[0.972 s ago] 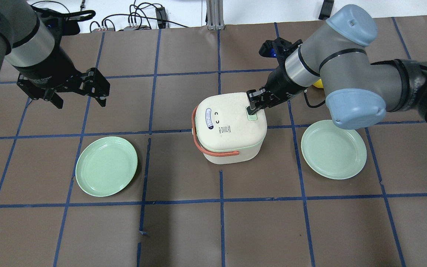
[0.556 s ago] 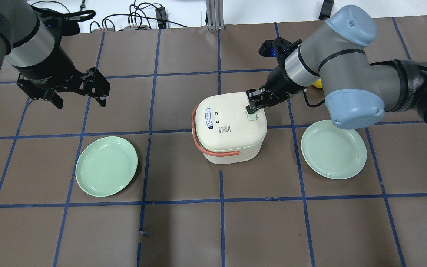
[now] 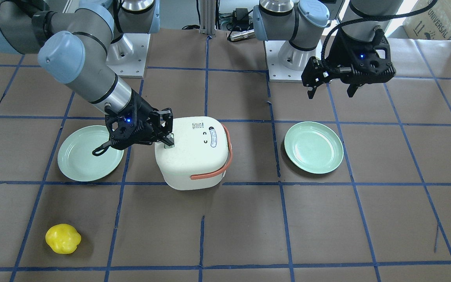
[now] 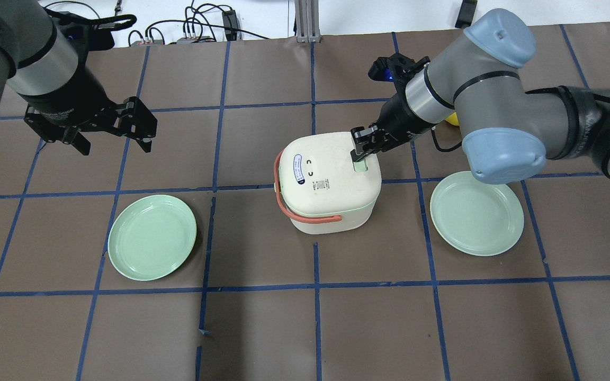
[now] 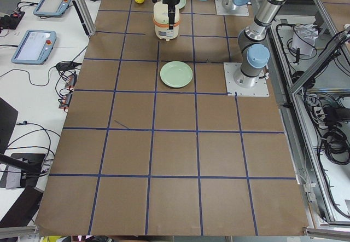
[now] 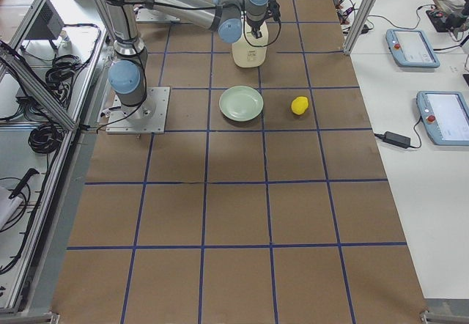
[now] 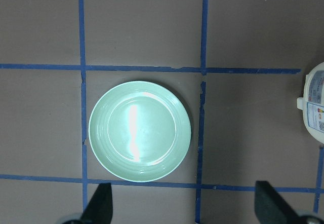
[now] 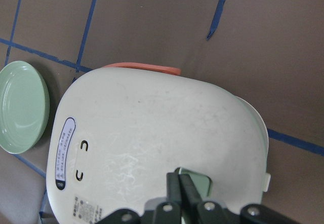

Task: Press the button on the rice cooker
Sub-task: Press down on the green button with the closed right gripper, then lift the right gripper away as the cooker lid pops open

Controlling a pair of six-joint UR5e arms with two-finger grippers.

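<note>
The right gripper (image 4: 360, 152) is clenched, its two fingers (image 8: 181, 191) pressed flat together with nothing between them. The arm holds them tilted down onto the lid of the rice cooker (image 4: 329, 182), where the tips meet the pale green button (image 4: 360, 166). In the right wrist view the closed tips overlap the near edge of that button. Whether the button is pushed in cannot be told.

The button is set in the top of the lid, at the edge toward the robot's right. The rice cooker is cream-white with rounded corners and stands upright on the table (image 4: 262, 328), near its middle. Its orange handle (image 4: 305, 214) is folded down along the side of the body. A printed label and two small dark marks show on the lid at the side opposite the button.

A pale green plate (image 4: 477, 212) lies on the table just beside the cooker, under the right arm. A second plate (image 4: 152, 237) of the same kind lies well apart on the other side. A yellow object (image 3: 63, 238) lies on the table beyond the first plate.

The left gripper (image 4: 114, 143) is released, its jaws spread wide and empty. It hangs above the table, apart from the second plate and from the cooker.
</note>
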